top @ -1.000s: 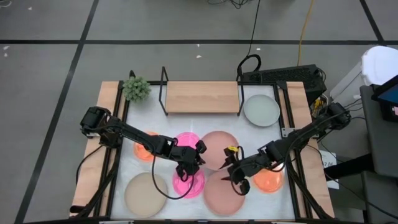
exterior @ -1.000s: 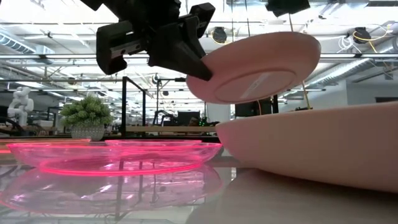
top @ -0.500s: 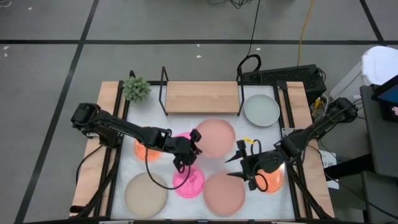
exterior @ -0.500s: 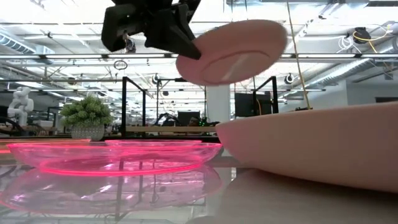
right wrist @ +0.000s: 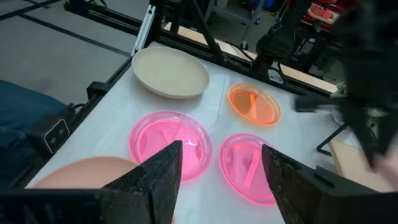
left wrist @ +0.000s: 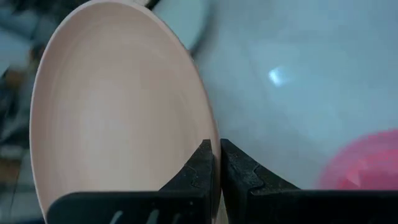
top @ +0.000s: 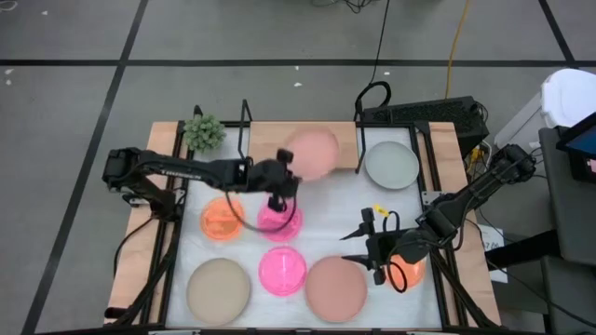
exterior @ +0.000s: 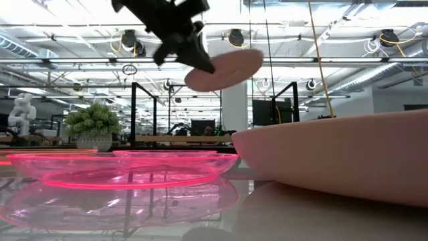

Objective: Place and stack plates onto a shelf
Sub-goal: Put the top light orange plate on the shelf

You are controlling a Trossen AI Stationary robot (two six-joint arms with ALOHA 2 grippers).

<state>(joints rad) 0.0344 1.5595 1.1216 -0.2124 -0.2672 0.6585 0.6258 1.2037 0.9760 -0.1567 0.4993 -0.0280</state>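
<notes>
My left gripper (top: 282, 177) (left wrist: 215, 163) is shut on a dusty pink plate (top: 313, 153) (exterior: 224, 67) and holds it in the air above the light-wood shelf (top: 265, 145). My right gripper (top: 366, 251) (right wrist: 221, 186) is open and touches nothing. It hovers near the table's right side, above an orange plate and beside a second dusty pink plate (top: 335, 288). Flat on the table lie two hot pink plates (top: 279, 220) (top: 282, 270), another orange plate (top: 222, 220), a beige plate (top: 219, 290) and a pale grey plate (top: 391, 165). My left gripper pinches the dusty pink plate by its rim (left wrist: 203, 132), one finger (left wrist: 198, 173) on the inner face and the other on the underside. The fingers come at it from the table's left, slanting down. The plate is lifted clear and tilted, its free edge higher.
A small potted plant (top: 204, 132) stands at the shelf's left end. The shelf's black wire uprights (top: 246, 116) (top: 358, 112) rise at both ends. In the low view the near dusty pink plate (exterior: 334, 157) fills the right foreground. Cables and a black box (top: 424, 113) lie beyond the far edge.
My left gripper has carried the dusty pink plate up from the table's middle and toward the far edge, and the plate now hangs over the shelf. My right gripper has risen almost straight up.
</notes>
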